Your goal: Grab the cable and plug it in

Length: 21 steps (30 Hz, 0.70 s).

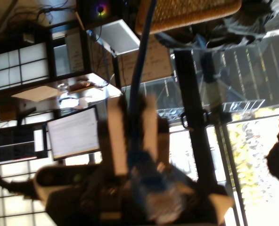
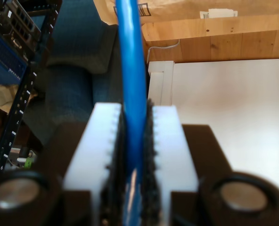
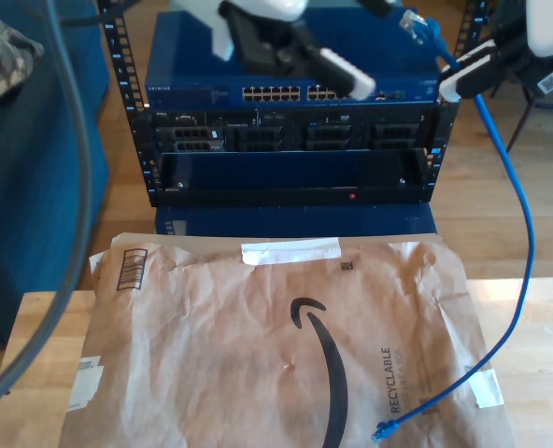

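My first gripper (image 1: 138, 117) is a blur around the cable (image 1: 140, 70); its plug is indistinct.

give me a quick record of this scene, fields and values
cable: blue, hangs from the exterior view's upper right down onto the envelope
loose plug: lying on the envelope
my first gripper: closed on the cable, view blurred
my second gripper: closed on the cable
rack: behind the envelope
plugged in: not yet
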Tool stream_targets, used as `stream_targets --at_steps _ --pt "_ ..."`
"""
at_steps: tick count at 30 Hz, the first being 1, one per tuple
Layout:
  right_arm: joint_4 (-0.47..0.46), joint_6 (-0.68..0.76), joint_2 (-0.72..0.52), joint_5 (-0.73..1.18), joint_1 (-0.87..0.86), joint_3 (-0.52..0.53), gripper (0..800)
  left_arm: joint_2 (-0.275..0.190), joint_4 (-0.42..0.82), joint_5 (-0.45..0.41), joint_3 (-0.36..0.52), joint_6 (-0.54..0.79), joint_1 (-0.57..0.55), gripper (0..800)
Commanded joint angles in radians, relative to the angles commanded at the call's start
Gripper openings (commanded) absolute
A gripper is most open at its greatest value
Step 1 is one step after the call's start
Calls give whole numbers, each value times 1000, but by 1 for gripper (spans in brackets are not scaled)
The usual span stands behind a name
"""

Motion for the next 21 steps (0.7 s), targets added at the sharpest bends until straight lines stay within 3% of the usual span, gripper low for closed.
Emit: stream_targets --at_steps 21 --pt "14 0 9 0 6 -3 4 0 -37 -3 3 -3 5 791"
